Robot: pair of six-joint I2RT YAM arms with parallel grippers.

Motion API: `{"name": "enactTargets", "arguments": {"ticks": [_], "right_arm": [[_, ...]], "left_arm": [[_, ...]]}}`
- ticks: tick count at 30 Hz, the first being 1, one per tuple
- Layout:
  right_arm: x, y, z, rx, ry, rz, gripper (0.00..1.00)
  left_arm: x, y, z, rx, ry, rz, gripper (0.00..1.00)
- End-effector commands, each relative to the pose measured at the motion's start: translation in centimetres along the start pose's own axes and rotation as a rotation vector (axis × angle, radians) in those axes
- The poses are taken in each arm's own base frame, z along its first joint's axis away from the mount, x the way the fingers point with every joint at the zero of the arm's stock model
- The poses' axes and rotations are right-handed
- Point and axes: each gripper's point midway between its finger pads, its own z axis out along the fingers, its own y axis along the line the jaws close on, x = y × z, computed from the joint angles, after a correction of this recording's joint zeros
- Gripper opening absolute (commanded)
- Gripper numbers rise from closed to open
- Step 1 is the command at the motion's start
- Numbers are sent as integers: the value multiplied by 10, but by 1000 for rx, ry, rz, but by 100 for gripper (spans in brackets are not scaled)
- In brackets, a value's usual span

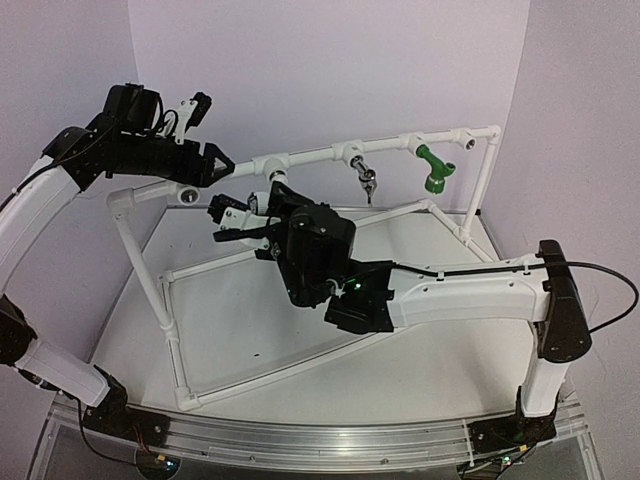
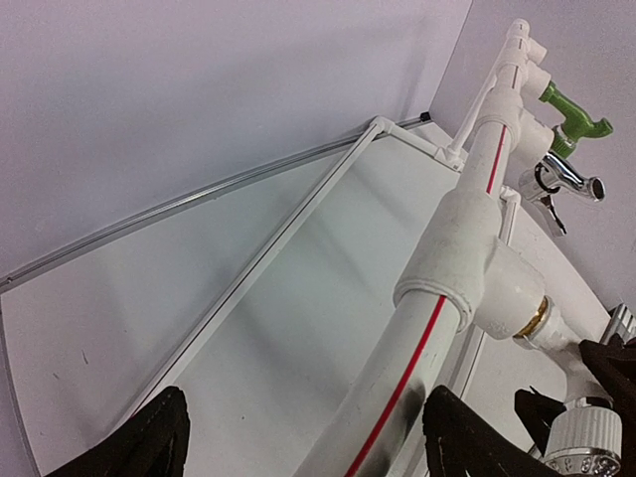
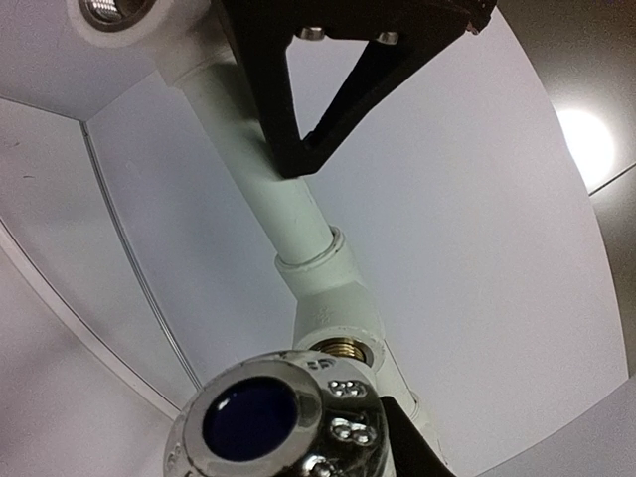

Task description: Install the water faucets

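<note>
A white faucet (image 1: 262, 200) with a chrome-ringed, blue-centred knob (image 3: 268, 427) sits under the top bar of the white pipe frame (image 1: 310, 155). My right gripper (image 1: 245, 212) is shut on it. Its stem (image 2: 566, 373) leads up to a brass-threaded socket (image 3: 343, 350); I cannot tell whether the threads are engaged. My left gripper (image 2: 313, 442) is open and straddles the red-striped top pipe (image 2: 477, 199) to the left of that socket. The pipe lies close to one finger (image 2: 467, 442). A chrome faucet (image 1: 367, 180) and a green faucet (image 1: 435, 168) hang from the same bar further right.
The pipe frame's base rectangle (image 1: 170, 330) lies on the white table. An open socket (image 1: 186, 192) sits at the frame's left corner. Purple walls close in behind and at both sides. A metal rail (image 1: 320, 440) runs along the near edge.
</note>
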Motion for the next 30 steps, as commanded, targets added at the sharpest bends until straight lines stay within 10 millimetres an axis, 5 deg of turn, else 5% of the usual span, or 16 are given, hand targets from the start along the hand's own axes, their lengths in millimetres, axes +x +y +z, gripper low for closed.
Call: {"name": "enactTargets", "arguments": {"ticks": [1,22,30], "right_arm": [[-9,-34,0,119,-50,577,22],[-8,-39,5,158,-46,832,18],[-12,-38,-3,121,-112,732,58]], "left_arm": [[-3,-1,2,11,8,-7,81],[-1,4,3,5,15,-20,81],[-2,7,3,0,14,-22,81]]}}
